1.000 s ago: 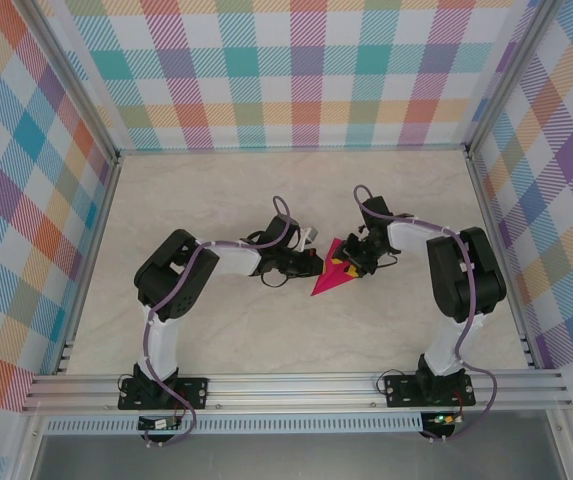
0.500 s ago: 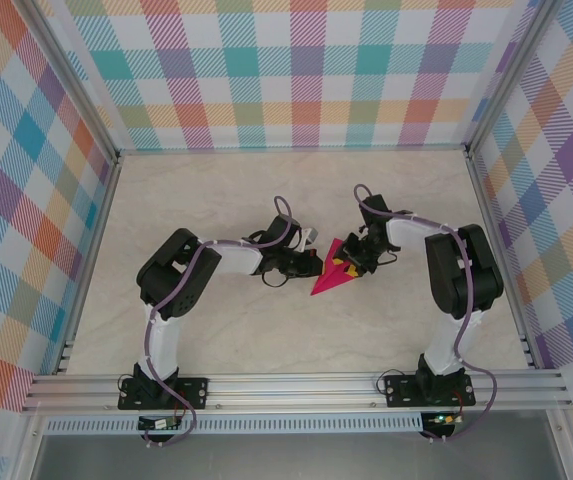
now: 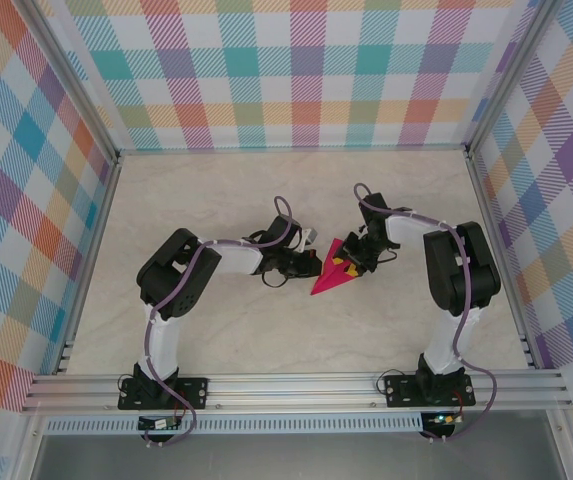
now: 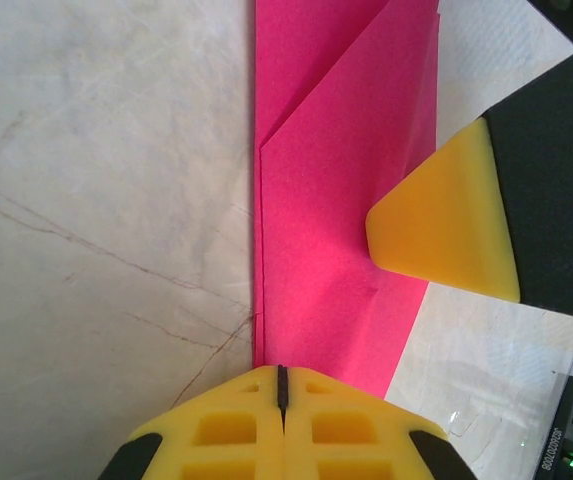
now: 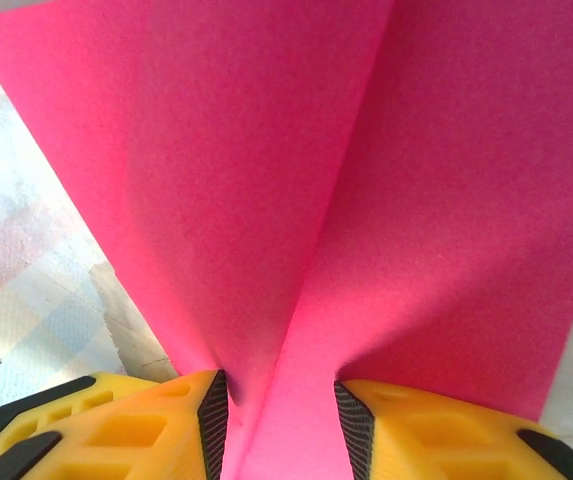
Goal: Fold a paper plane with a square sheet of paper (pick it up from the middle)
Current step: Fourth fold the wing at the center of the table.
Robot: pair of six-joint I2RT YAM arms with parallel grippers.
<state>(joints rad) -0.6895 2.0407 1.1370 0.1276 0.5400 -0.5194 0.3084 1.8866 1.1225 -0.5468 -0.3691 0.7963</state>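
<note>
The magenta-pink sheet, folded into a narrow pointed paper plane (image 3: 332, 274), lies on the table between the two arms, its point toward the near left. My left gripper (image 3: 313, 266) is shut, and its joined tips (image 4: 282, 368) rest at the paper's (image 4: 336, 200) edge with nothing between them. My right gripper (image 3: 354, 260) is open and straddles the raised centre fold of the paper (image 5: 366, 180), which stands between the two pads (image 5: 281, 400). One of its fingertips (image 4: 446, 230) presses on the paper in the left wrist view.
The marble-look table (image 3: 226, 330) is walled by checked panels at the back (image 3: 286, 70) and both sides. An aluminium rail (image 3: 286, 385) runs along the near edge, carrying both arm bases.
The right arm's upper link has shifted slightly left. The paper and the left arm have stayed where they were.
</note>
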